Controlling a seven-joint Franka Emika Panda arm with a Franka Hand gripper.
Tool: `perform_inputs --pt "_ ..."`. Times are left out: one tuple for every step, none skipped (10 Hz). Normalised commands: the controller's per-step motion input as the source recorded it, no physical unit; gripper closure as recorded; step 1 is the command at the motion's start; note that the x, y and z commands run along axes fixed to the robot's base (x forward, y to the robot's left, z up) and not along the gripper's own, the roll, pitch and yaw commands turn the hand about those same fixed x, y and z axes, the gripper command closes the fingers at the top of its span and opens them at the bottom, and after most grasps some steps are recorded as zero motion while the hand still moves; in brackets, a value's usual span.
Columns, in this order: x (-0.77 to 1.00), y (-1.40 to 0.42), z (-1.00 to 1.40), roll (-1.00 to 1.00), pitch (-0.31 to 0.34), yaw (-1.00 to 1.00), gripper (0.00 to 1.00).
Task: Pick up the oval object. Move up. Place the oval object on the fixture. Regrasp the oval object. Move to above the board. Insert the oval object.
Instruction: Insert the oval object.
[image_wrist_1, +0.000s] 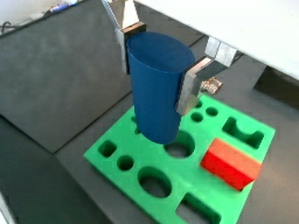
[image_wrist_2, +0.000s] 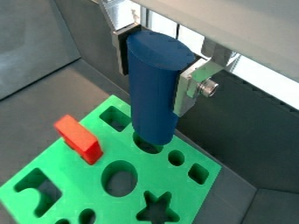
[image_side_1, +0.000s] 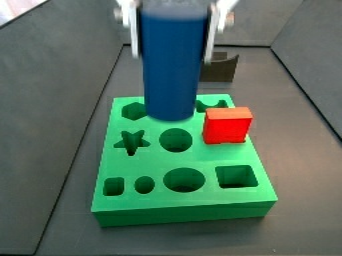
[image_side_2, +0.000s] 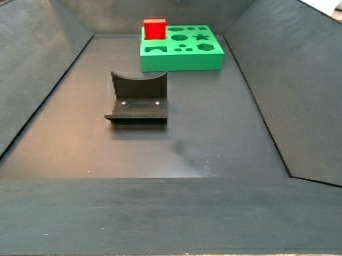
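The oval object (image_wrist_1: 156, 87) is a smooth blue peg, standing upright in my gripper (image_wrist_1: 160, 70). The silver fingers (image_wrist_1: 191, 87) press its upper end from both sides. Both wrist views show the peg (image_wrist_2: 153, 87) the same way in the shut gripper (image_wrist_2: 155, 70). Its lower end hangs over the holes of the green board (image_wrist_1: 117, 144) (image_wrist_2: 70, 188). In a side view the peg (image_side_1: 171, 65) and gripper (image_side_1: 174, 35) stand over the board's (image_side_1: 181, 205) rear half; I cannot tell whether they touch. The fixture (image_side_2: 135, 98) stands bare on the floor; gripper and peg do not show there.
A red oblong block (image_wrist_1: 230, 164) (image_wrist_2: 79, 138) (image_side_1: 227, 125) rests on the board near one edge. The board (image_side_2: 181, 62) lies at the far end of a dark bin with sloping walls (image_side_2: 54, 90). The fixture (image_side_1: 221, 68) shows behind the board.
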Motion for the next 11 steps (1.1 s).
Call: perform_inputs --pt "-0.02 0.00 0.00 0.00 0.000 0.03 1.00" --pt "0.00 0.00 -0.20 0.02 -0.011 0.04 1.00" --pt "0.00 -0.16 -0.49 0.00 -0.069 0.02 1.00" --pt "0.31 -0.29 -0.59 0.03 -0.041 0.08 1.00" --pt "0.38 -0.31 -0.60 0.05 -0.027 0.10 1.00" --pt "0.35 -0.29 -0.63 0.07 -0.047 0.10 1.00" --pt "0.34 -0.24 -0.66 0.10 -0.069 0.14 1.00" --pt "0.23 -0.18 -0.72 0.16 -0.127 0.13 1.00" --pt "0.29 -0.17 -0.69 0.22 -0.113 0.17 1.00" --pt "0.28 -0.13 -0.59 0.28 -0.114 0.20 1.00" --pt "0.30 -0.11 -0.51 0.32 -0.111 0.19 1.00"
